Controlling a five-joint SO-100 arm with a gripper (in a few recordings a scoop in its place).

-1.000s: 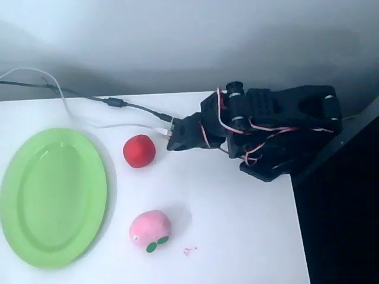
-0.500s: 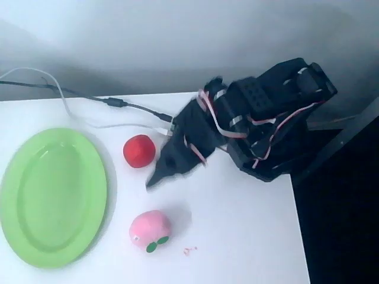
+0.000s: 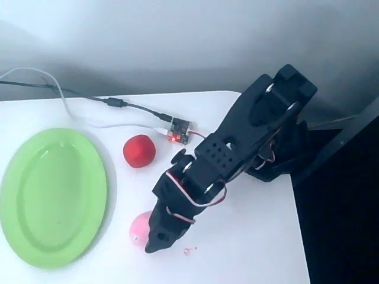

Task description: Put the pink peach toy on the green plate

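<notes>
Overhead view, present moment: the pink peach toy [image 3: 140,226] lies on the white table [image 3: 249,236], just to the right of the lower right rim of the green plate [image 3: 52,195], apart from it by a narrow strip of bare table. Only the toy's left portion is visible; its right side is covered by the black arm's gripper [image 3: 159,236], which hangs over or against it. Whether the claw touches the toy cannot be established from above, and its opening cannot be read, the fingers merging into one dark mass; nothing confirms a hold. The red ball [image 3: 139,151] sits beyond the plate's upper right rim, well apart from the peach and away from the claw. A small circuit board [image 3: 180,131] with trailing cables [image 3: 89,97] lies further out from the plate, past the ball. Judgement: the step in hand is the approach and grasp of the peach. To do it well, the claw should be centred on the round body, with a finger on each side, and close gently, since soft plush is likely to squash or roll if caught off-centre. The lift should clear the plate's raised rim before travel toward the plate's middle. A push rather than a grip risks nudging the toy against the rim.
</notes>
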